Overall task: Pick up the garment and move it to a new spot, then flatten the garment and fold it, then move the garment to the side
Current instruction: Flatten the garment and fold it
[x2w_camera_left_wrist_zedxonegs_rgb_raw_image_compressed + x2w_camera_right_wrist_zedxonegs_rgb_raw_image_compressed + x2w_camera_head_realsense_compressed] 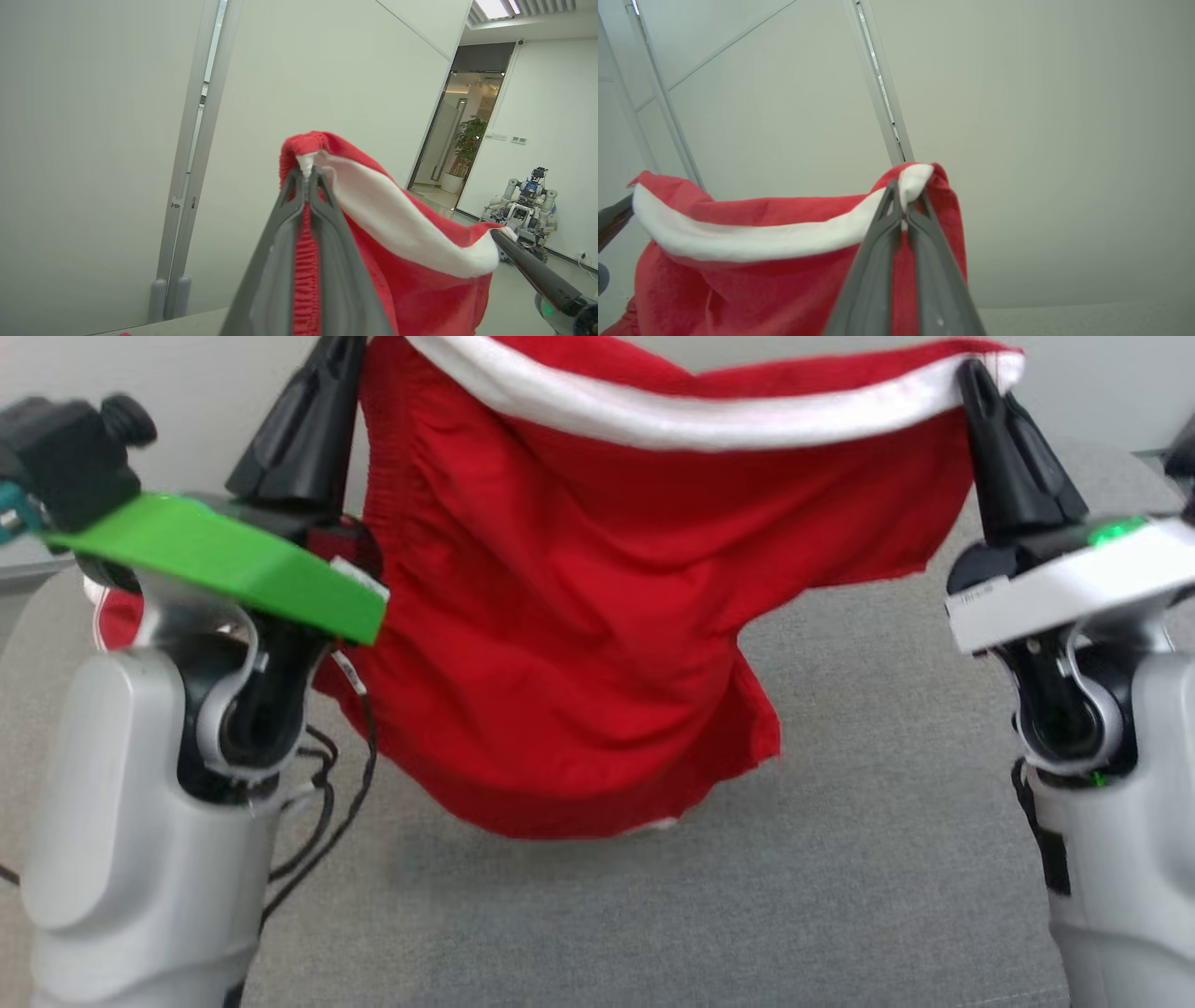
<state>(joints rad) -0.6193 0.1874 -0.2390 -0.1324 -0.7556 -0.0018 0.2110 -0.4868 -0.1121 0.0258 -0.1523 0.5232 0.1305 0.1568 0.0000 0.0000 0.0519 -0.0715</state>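
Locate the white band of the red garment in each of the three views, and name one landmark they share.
Head view: white band sags along the top, centre to upper right.
Left wrist view: band slopes from centre down to the right.
Right wrist view: band runs from the left edge to centre.
Shared landmark: the right fingers pinching the band's end.

A grey fabric surface lay below. Behind it stood a pale wall with a vertical metal strip, which ran down to two short grey posts. At the right of the left wrist view there was a doorway, and a green plant in a white pot stood inside it. Beside the doorway, a second robot stood by a white wall. This wall had small switches, and a ceiling light was on.
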